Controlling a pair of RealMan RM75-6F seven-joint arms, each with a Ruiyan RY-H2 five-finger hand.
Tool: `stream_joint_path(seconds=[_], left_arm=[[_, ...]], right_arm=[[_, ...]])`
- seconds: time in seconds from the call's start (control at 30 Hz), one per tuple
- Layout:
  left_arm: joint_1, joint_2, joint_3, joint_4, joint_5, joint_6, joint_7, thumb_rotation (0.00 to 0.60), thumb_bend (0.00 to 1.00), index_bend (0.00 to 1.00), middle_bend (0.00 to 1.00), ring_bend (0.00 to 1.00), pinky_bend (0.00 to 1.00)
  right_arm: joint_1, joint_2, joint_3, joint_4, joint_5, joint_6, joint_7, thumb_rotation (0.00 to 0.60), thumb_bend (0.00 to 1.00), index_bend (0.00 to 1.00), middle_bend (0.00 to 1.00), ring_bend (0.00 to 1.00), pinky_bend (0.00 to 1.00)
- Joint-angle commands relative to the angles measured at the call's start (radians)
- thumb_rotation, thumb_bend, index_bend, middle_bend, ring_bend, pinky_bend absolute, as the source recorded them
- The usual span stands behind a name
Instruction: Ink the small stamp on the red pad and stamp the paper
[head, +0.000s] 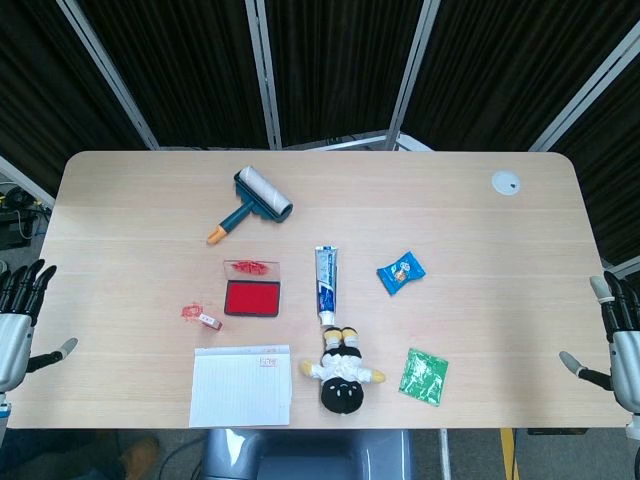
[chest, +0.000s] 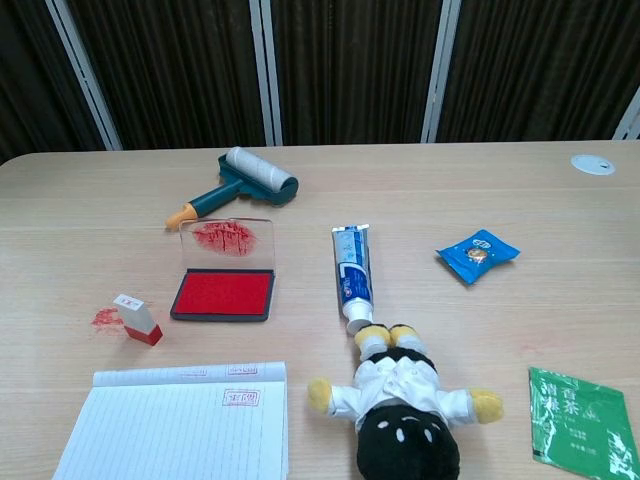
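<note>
The small stamp (head: 208, 321) (chest: 138, 319) lies on the table left of the red ink pad (head: 251, 298) (chest: 223, 294), beside a red smear. The pad's clear lid (chest: 226, 240) stands open behind it. The lined paper (head: 242, 385) (chest: 180, 430) sits at the front edge and bears a red stamp mark (chest: 241, 398) near its top right corner. My left hand (head: 20, 320) hangs open off the table's left edge, far from the stamp. My right hand (head: 617, 340) hangs open off the right edge. Neither hand shows in the chest view.
A lint roller (head: 255, 200) lies behind the pad. A toothpaste tube (head: 325, 282) lies right of the pad, with a plush doll (head: 343, 372) below it. A blue snack packet (head: 401, 272), a green sachet (head: 424, 376) and a white disc (head: 506, 183) lie further right.
</note>
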Motion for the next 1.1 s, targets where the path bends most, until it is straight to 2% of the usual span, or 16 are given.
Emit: stream_joint_path(seconds=[0.03, 0.23, 0.27, 0.33, 0.4, 0.5, 0.6, 0.7, 0.8, 0.93, 1.1], left_arm=[[-0.001, -0.002, 0.001, 0.001, -0.003, -0.005, 0.003, 0.6, 0.0, 0.0, 0.0, 0.0, 0.0], [-0.01, -0.019, 0.0, 0.025, 0.0, -0.015, 0.009, 0.6, 0.0, 0.0, 0.0, 0.0, 0.02], [-0.015, -0.024, 0.001, 0.032, 0.004, -0.021, 0.007, 0.6, 0.0, 0.0, 0.0, 0.02, 0.08], [-0.03, -0.034, 0.005, 0.045, 0.013, -0.045, 0.006, 0.6, 0.0, 0.0, 0.0, 0.13, 0.3], [-0.053, -0.048, 0.001, 0.054, 0.016, -0.076, 0.016, 0.6, 0.0, 0.0, 0.0, 0.37, 0.57], [-0.117, -0.085, -0.007, 0.067, 0.015, -0.171, 0.035, 0.6, 0.0, 0.0, 0.0, 0.63, 0.75], [-0.186, -0.13, -0.008, 0.089, 0.012, -0.281, 0.062, 0.6, 0.0, 0.0, 0.05, 0.75, 0.82], [-0.252, -0.179, -0.005, 0.14, 0.02, -0.377, 0.076, 0.6, 0.01, 0.04, 0.13, 0.81, 0.86], [-0.297, -0.231, -0.001, 0.202, 0.038, -0.431, 0.053, 0.6, 0.01, 0.09, 0.21, 0.82, 0.88], [-0.329, -0.275, 0.003, 0.272, 0.06, -0.455, 0.0, 0.6, 0.03, 0.15, 0.26, 0.82, 0.88], [-0.364, -0.309, 0.012, 0.339, 0.082, -0.477, -0.056, 0.6, 0.12, 0.22, 0.31, 0.83, 0.88]], right_arm=[[0.0, 0.0, 0.002, 0.002, 0.003, 0.0, 0.001, 0.6, 0.0, 0.0, 0.0, 0.0, 0.0], [0.003, 0.0, 0.004, 0.01, 0.019, -0.012, -0.007, 0.6, 0.0, 0.0, 0.0, 0.0, 0.0], [0.003, 0.001, 0.006, 0.009, 0.022, -0.011, -0.006, 0.6, 0.0, 0.0, 0.0, 0.0, 0.0], [0.002, 0.004, 0.01, 0.003, 0.026, -0.008, -0.001, 0.6, 0.0, 0.0, 0.0, 0.0, 0.0], [0.002, 0.007, 0.013, -0.002, 0.027, -0.005, 0.001, 0.6, 0.0, 0.0, 0.0, 0.0, 0.0], [0.005, 0.007, 0.013, -0.001, 0.033, -0.014, -0.004, 0.6, 0.0, 0.0, 0.0, 0.0, 0.0], [0.011, 0.002, 0.014, 0.005, 0.048, -0.03, -0.014, 0.6, 0.0, 0.0, 0.0, 0.0, 0.0], [0.016, -0.005, 0.017, 0.015, 0.065, -0.042, -0.025, 0.6, 0.0, 0.0, 0.0, 0.0, 0.0], [0.018, -0.01, 0.022, 0.017, 0.081, -0.048, -0.034, 0.6, 0.0, 0.0, 0.0, 0.0, 0.0], [0.02, -0.016, 0.024, 0.026, 0.098, -0.057, -0.046, 0.6, 0.0, 0.0, 0.0, 0.0, 0.0], [0.017, -0.022, 0.025, 0.036, 0.112, -0.058, -0.056, 0.6, 0.0, 0.0, 0.0, 0.0, 0.0]])
